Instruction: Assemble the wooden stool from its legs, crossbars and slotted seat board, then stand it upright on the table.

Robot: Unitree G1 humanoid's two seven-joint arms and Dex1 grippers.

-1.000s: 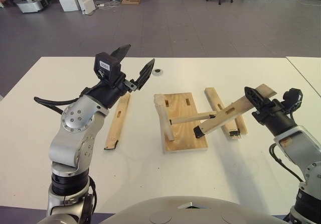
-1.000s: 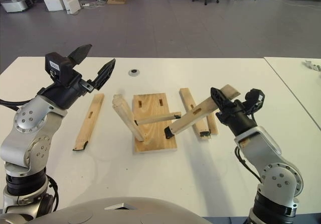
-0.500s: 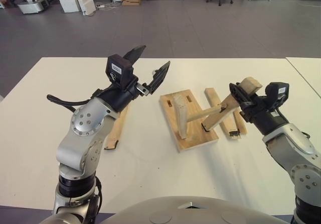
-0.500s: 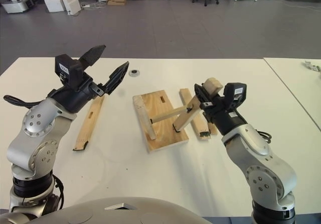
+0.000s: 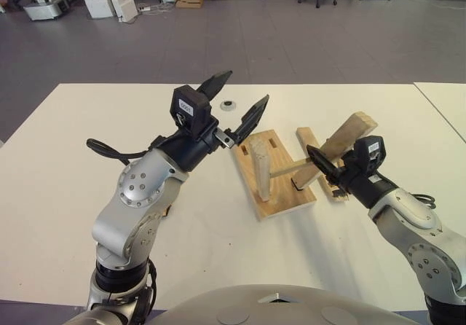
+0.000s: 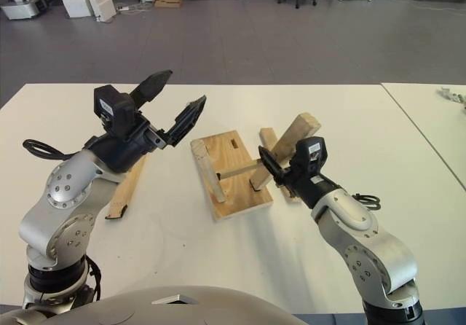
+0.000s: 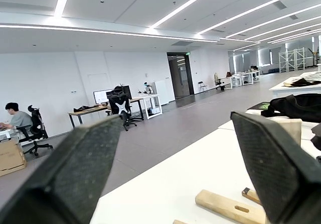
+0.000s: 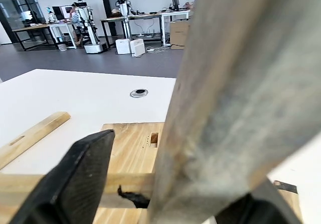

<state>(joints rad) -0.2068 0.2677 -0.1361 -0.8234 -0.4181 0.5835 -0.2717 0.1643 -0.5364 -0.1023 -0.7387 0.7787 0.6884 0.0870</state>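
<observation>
One leg [image 5: 259, 170] stood on the seat board [image 5: 282, 195] at mid-frame, joined by a crossbar [image 5: 286, 169] to a tilted leg [image 5: 351, 130] in the opening right gripper [image 5: 324, 167]. The left gripper [image 5: 242, 92] hung left of centre, fingers spread wide.

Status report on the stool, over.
Left tool open, raised near seat board. Right tool opening around tilted leg, crossbar joining it to second leg on board. Loose leg lies right beneath.
</observation>
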